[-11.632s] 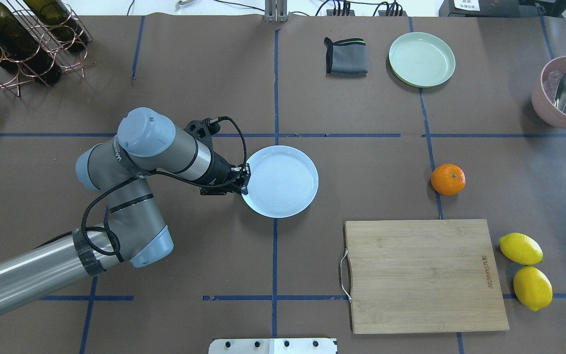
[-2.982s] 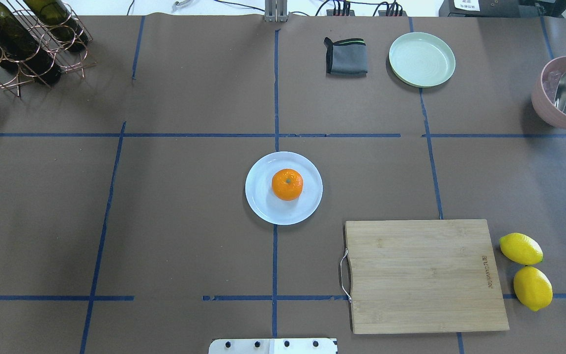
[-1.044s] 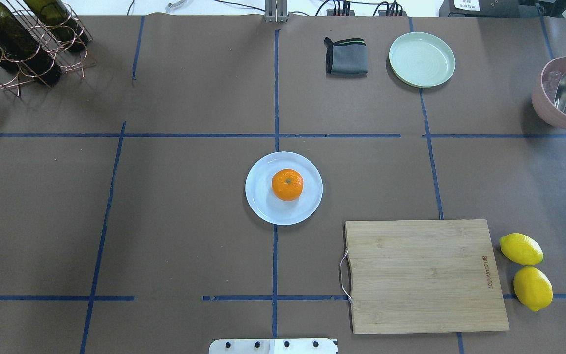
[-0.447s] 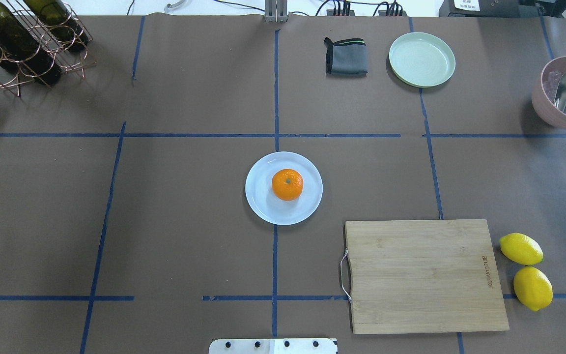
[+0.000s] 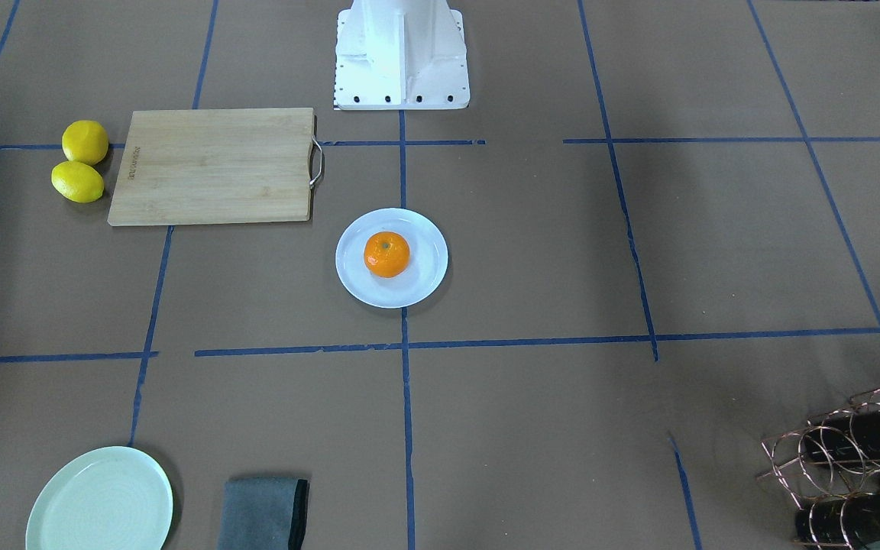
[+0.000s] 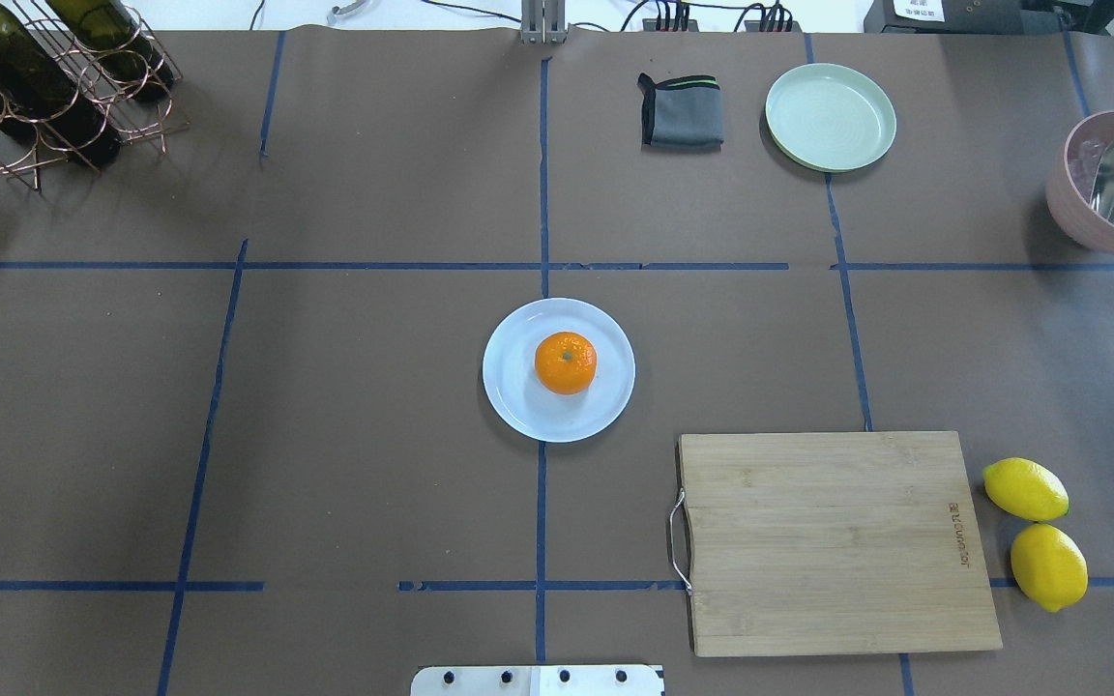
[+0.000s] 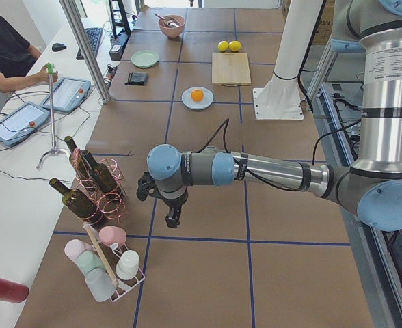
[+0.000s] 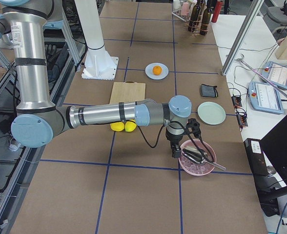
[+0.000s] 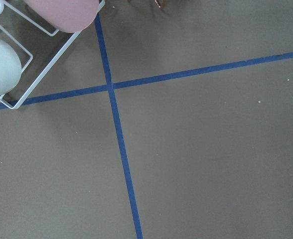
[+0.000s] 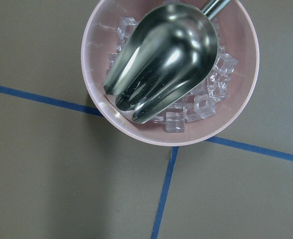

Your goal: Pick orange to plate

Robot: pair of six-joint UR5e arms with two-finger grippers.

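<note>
The orange (image 6: 566, 362) is sitting near the middle of the pale blue plate (image 6: 518, 411) at the table's centre, so the task is looking finished. The left gripper (image 7: 173, 217) and right gripper (image 8: 174, 152) are hanging at opposite table ends, showing only in the side views, so I cannot tell how wide either is standing, though both are holding nothing. The fruit is resting loose, so a knock to the shallow plate could roll it off. The right gripper is hovering just beside the pink bowl (image 6: 1070, 217), and the left near the bottle rack (image 7: 95, 184), so careless swings are risking bumps. Bare table is lying around the plate, with the cutting board (image 6: 837, 541) nearest but apart.
</note>
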